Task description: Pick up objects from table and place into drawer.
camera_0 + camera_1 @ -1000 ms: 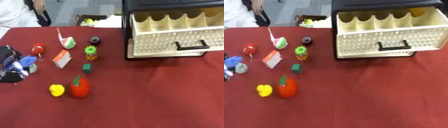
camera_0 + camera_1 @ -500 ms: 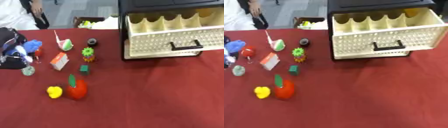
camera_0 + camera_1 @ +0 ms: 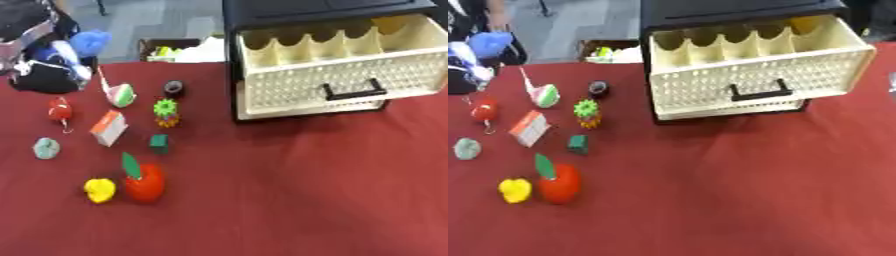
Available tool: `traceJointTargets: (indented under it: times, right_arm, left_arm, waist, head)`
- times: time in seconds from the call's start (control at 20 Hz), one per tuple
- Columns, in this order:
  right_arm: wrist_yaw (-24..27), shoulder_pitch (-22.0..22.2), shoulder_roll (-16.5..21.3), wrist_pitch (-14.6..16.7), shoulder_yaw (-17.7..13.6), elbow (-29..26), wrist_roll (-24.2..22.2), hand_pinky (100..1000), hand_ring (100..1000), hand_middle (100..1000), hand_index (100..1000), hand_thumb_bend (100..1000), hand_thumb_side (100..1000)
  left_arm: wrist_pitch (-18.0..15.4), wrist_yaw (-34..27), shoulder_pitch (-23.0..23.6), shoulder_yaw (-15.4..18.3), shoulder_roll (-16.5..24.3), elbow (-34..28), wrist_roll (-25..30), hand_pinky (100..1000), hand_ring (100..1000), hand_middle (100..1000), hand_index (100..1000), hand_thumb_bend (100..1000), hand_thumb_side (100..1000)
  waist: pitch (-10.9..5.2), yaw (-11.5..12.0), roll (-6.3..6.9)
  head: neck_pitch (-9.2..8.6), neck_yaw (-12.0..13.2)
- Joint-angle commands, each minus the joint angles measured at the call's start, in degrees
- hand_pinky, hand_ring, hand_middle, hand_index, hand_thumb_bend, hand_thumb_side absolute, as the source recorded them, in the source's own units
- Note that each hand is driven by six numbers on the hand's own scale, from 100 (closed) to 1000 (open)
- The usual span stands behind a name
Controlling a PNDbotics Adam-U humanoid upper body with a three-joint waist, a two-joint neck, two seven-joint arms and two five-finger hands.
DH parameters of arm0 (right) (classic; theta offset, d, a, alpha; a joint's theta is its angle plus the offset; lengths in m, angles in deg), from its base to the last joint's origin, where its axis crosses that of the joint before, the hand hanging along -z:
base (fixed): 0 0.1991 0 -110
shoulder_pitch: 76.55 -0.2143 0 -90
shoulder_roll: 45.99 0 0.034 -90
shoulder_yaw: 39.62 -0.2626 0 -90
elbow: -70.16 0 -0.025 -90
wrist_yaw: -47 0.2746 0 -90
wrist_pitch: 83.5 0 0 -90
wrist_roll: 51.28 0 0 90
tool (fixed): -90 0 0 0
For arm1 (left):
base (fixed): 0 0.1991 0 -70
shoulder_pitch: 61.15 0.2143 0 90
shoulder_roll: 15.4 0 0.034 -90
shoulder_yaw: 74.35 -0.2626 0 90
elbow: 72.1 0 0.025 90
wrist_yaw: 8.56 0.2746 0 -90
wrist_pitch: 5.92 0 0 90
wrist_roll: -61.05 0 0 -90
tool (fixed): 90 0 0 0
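My left hand (image 3: pixel 39 60) is raised at the upper left, above the table's far-left edge, its fingers curled round a blue object (image 3: pixel 87 41). The cream drawer (image 3: pixel 341 75) stands pulled open from the black cabinet (image 3: pixel 306 7), with a yellow thing (image 3: pixel 398 22) in its back right compartment. Left on the red table (image 3: pixel 289 200) are a red apple with a green leaf (image 3: pixel 143 181), a yellow piece (image 3: pixel 100 190), a green cube (image 3: pixel 158 143), an orange-and-white box (image 3: pixel 108 128), a green spiky toy (image 3: pixel 164 110), a small black round thing (image 3: pixel 173 88), a white-green cone shape (image 3: pixel 118 94), a small red thing (image 3: pixel 59 110) and a grey-green round thing (image 3: pixel 45 148).
A cardboard box (image 3: pixel 175 49) with bits in it stands behind the table's far edge, left of the cabinet. The drawer's black handle (image 3: pixel 354 91) faces me. Bare red cloth covers the table's near half and right side.
My left hand has risen up and back from the table with the blue object in it. The grey-green round thing stays on the cloth. The camera has shifted too.
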Motion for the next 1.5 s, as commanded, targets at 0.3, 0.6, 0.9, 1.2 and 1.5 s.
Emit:
traceJointTargets:
  times: [0.3, 0.6, 0.9, 1.2, 1.5]
  right_arm:
    - [0.92, -1.7, 0.9, -0.37, -0.36, -0.31, -0.19, 530, 607, 589, 735, 100, 494]
    - [1.53, -3.31, 0.04, -0.59, -0.15, -0.31, -0.5, 529, 606, 589, 734, 100, 489]
    - [1.88, -5.36, -1.7, -1.4, 0.34, -0.31, -1.65, 532, 609, 593, 735, 100, 491]
    - [2.45, -7.43, -3.71, -1.77, 0.78, -0.31, -2.16, 532, 607, 592, 735, 100, 486]
    - [3.06, -8.17, -4.24, -2.17, 0.52, -0.31, -1.8, 530, 606, 592, 734, 100, 484]
  left_arm:
    - [-3.75, 0.37, -7.2, 0.41, -5.43, 5.62, -1.62, 100, 176, 208, 490, 100, 287]
    - [-6.35, 1.42, -11.64, 0.99, -10.77, 10.61, -3.52, 100, 170, 201, 485, 100, 288]
    - [-8.45, 3.27, -14.81, 2.15, -16.31, 15.07, -6.42, 100, 164, 196, 481, 100, 289]
    - [-9.68, 2.65, -16.72, 2.16, -19.56, 17.07, -7.33, 100, 163, 194, 479, 100, 293]
    - [-11.92, 2.82, -17.91, 1.86, -21.73, 20.76, -7.58, 100, 164, 194, 479, 100, 299]
  waist:
    - [-1.71, -1.26, 0.43]
    - [-1.54, -3.16, 1.25]
    - [-0.84, -4.74, 1.82]
    - [0.02, -6.1, 2.71]
    - [0.38, -7.48, 3.49]
  head:
    - [-0.74, 0.34]
    - [-1.6, 1.83]
    - [-4.1, 1.19]
    - [-5.15, -0.47]
    - [-4.82, 0.21]
